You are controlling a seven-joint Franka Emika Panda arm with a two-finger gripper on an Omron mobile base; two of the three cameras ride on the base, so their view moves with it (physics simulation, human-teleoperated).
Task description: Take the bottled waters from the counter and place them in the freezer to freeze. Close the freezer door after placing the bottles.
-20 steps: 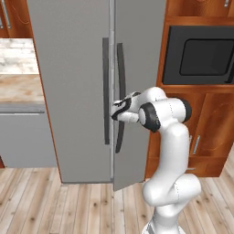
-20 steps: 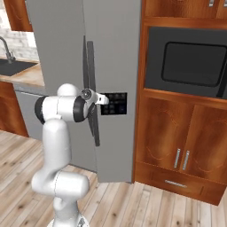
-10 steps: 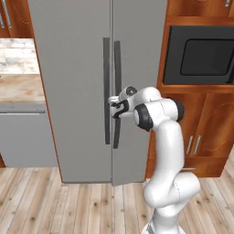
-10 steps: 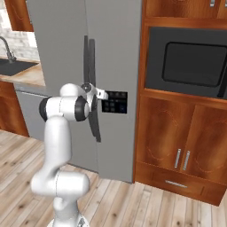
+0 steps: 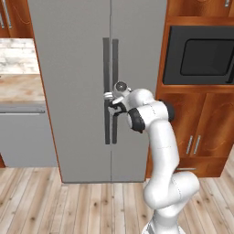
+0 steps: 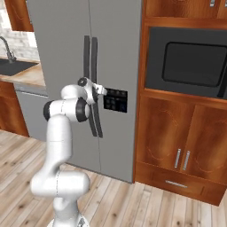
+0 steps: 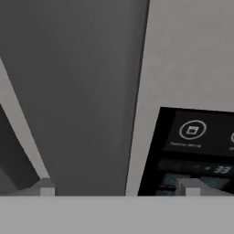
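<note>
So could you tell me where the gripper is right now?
The gripper is up against the freezer's front at the two dark bar handles, level with their middle.

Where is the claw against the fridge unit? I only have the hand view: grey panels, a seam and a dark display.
Observer: The claw is at mid-height of the two dark bar handles, right at the seam between the doors.
Operator: Is the freezer door open?
Observer: No. The freezer door looks flush with the right-hand door.
Operator: What stands left of the unit?
Observer: The marbled counter, directly beside the freezer door.
</note>
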